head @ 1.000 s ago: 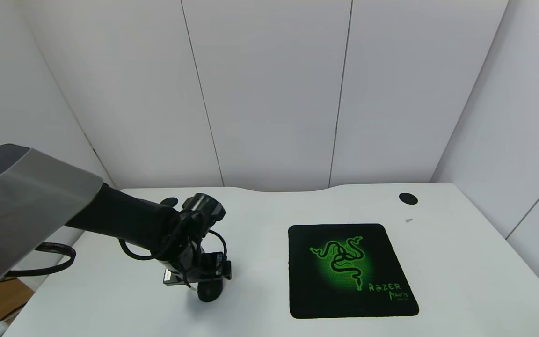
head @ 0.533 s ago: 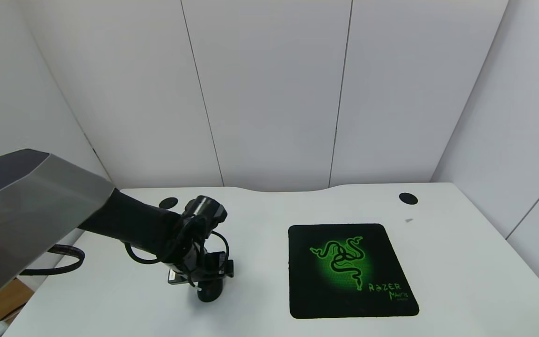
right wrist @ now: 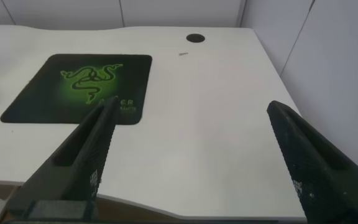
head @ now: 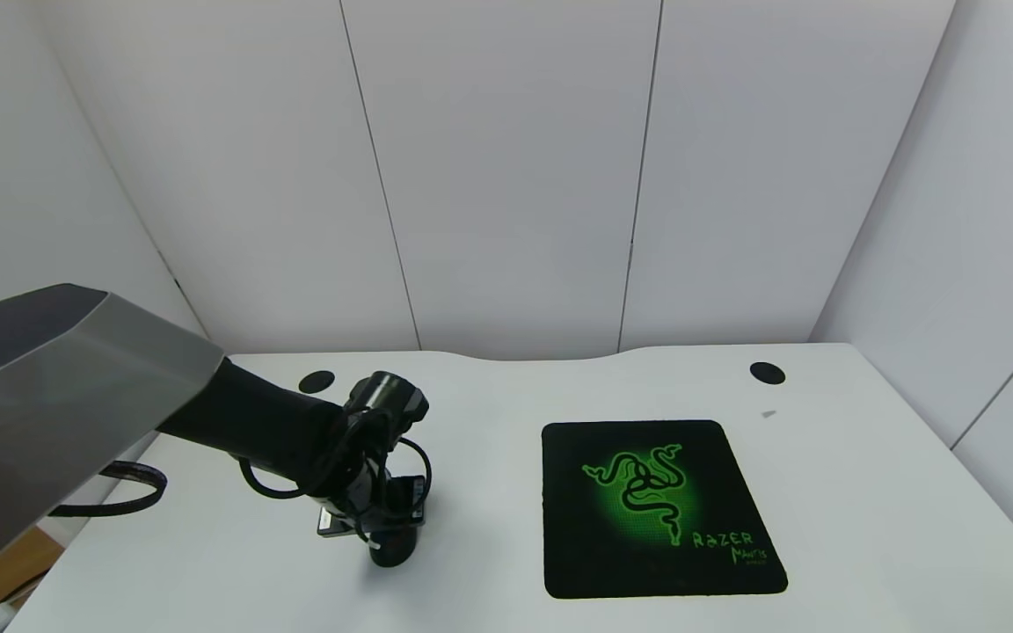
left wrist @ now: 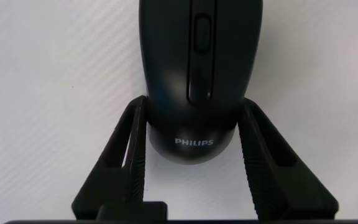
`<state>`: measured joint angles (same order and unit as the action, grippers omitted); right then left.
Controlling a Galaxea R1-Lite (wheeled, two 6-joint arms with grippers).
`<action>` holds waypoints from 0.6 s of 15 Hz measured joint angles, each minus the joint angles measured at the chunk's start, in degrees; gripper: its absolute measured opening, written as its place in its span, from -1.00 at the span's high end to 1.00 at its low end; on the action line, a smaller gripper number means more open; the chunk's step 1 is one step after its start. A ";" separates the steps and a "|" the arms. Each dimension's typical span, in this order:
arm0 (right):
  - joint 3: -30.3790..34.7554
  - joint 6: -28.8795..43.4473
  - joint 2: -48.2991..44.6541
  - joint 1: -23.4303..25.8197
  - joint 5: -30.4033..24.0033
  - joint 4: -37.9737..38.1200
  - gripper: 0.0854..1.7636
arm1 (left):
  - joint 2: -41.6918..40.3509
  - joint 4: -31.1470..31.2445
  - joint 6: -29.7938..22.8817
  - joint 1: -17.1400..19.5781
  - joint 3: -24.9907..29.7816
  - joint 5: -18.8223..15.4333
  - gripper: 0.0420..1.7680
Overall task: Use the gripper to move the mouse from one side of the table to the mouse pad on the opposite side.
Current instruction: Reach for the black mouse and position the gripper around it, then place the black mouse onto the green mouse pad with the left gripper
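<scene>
Between left gripper (left wrist: 191,158) fingers, mouse (left wrist: 194,74) points outward

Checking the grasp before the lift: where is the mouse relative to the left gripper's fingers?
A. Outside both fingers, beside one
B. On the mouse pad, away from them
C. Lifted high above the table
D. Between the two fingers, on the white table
D: in the left wrist view the mouse sits between the left gripper fingers, its rear flanked on both sides, on the table.
</scene>
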<state>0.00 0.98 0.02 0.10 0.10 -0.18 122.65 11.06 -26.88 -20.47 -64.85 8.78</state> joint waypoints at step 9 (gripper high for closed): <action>0.00 0.00 0.00 0.00 0.00 0.00 -0.94 | 0.01 0.05 0.06 -0.04 -0.16 0.55 -0.01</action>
<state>0.00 0.98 0.02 0.10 0.10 -0.18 122.66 11.11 -26.82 -20.50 -65.01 9.33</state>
